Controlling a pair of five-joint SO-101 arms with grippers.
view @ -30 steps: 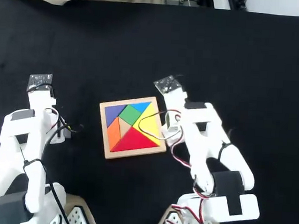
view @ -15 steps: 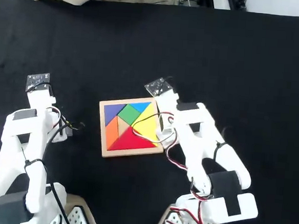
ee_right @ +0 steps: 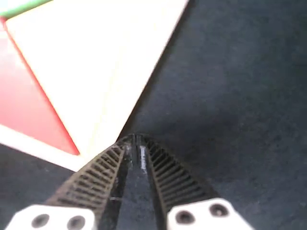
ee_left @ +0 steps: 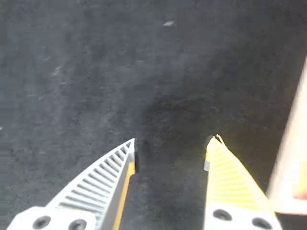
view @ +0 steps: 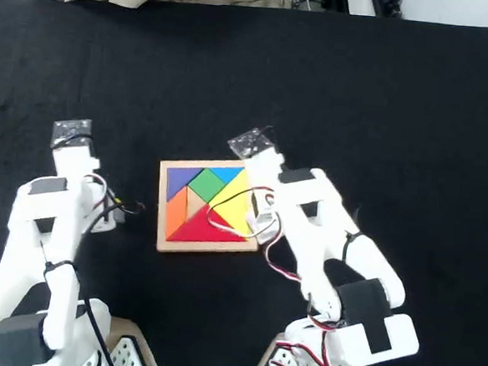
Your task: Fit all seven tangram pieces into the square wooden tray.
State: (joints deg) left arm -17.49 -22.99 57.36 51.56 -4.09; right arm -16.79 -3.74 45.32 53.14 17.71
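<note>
Grippers first. The right gripper (ee_right: 137,140) has its two black ribbed fingers (ee_right: 103,175) pressed together to a single point, with nothing between them. That point sits low over the cloth, just beside the tray's pale wooden rim (ee_right: 125,98), near the right-hand near corner; I cannot tell whether it touches the wood. The left gripper (ee_left: 173,143) is spread wide and holds nothing. One of its fingers is white with a ribbed face and the other is yellow (both taper to thin tips). It hangs over bare black cloth, with the tray's light edge (ee_left: 289,158) close by.

From the high view, the square wooden tray (view: 206,248) lies flat at the middle of the table (view: 359,90), which is covered in matte black fabric. The left arm (view: 54,199) stands to the tray's left, apart from it. The right arm (view: 309,213) leans in over the tray's right side, and its wires drape across the pieces.

Inside the tray, flat coloured pieces fill the square edge to edge:
- a purple triangle (view: 177,181) at the far left
- a green square (view: 204,183)
- a blue piece (view: 226,175) along the far edge
- a large yellow triangle (view: 234,206) on the right
- a large red triangle (view: 199,228) along the near edge
- an orange piece (view: 175,216) on the left
- a small tan triangle (view: 196,203) at the centre
</note>
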